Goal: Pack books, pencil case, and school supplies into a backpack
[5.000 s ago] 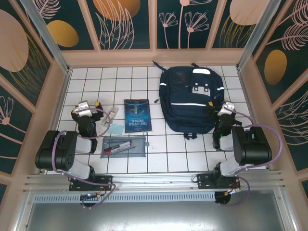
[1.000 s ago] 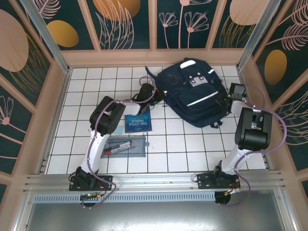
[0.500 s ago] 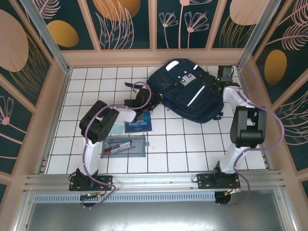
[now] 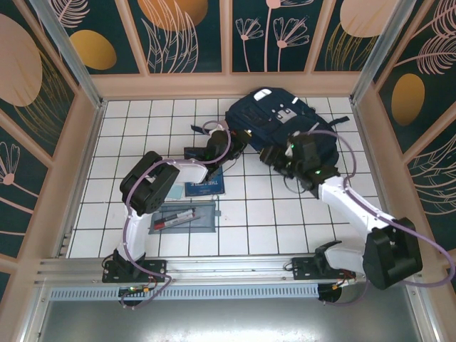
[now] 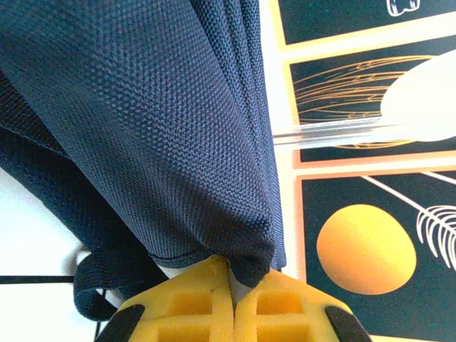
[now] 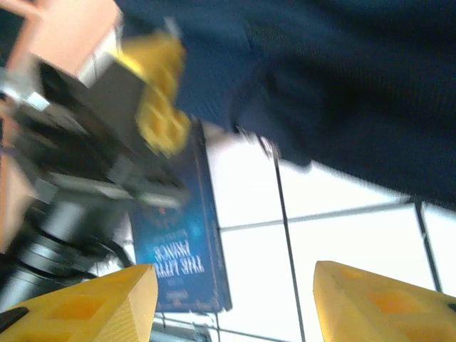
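Right arm (image 4: 349, 203) swung from the right side of the backpack (image 4: 285, 117) to its near edge.
Left wrist view: left jaws clamped on a backpack fold. Right wrist view: right jaws apart, facing the book (image 6: 178, 235) on the counter (image 4: 249, 214).

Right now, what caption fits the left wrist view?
Left gripper pinches a fold of the backpack, patterned wall behind.

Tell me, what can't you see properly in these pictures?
Book: upper part under the left arm from above; blurred in the right wrist view.
Backpack: zips too small from above, near side under the right arm; cut off by the edges in the left wrist view.
Blue-green square: partly behind the left arm, from above.
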`<state>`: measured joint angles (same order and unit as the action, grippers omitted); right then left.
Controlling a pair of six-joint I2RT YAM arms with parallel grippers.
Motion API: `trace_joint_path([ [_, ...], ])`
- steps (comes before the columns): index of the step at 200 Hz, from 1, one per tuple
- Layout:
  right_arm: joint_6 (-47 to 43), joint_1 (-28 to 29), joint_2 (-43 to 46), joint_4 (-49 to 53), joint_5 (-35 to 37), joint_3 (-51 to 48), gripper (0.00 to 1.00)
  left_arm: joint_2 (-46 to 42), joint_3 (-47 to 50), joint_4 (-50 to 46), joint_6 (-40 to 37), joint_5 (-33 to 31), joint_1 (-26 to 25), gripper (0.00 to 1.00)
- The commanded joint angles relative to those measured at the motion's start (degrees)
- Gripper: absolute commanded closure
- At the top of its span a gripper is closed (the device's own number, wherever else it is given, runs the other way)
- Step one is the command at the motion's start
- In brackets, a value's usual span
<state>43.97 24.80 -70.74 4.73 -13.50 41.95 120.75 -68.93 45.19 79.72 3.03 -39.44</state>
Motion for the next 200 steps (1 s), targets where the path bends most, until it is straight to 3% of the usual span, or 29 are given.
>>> trace_joint_path([
  [1, 4.6, 2.6, -2.1, -12.5, 0.2, -4.1, 0.40, -5.1, -1.4, 6.3, 1.8, -0.1, -0.7, 1.00],
  [114, -4.8, 5.7, -14.8, -35.3, 20.7, -6.0, 0.33, -7.5, 1.9, 6.4, 3.8, 0.3, -1.1, 1.00],
  [140, -5.4, 5.7, -16.8, -39.0, 21.1, -6.0, 0.33, -7.3, 2.3, 6.9, 5.1, 0.8, -1.2, 1.00],
  [174, -5.5, 5.7, -18.5, -40.2, 21.9, -4.9, 0.39, -7.4, 2.6, 7.0, 5.7, 0.9, -1.4, 1.00],
  [200, -6.0, 5.6, -19.5, -40.1, 22.4, -4.3, 0.49, -7.7, 2.7, 7.3, 6.2, 1.1, -1.4, 1.00],
])
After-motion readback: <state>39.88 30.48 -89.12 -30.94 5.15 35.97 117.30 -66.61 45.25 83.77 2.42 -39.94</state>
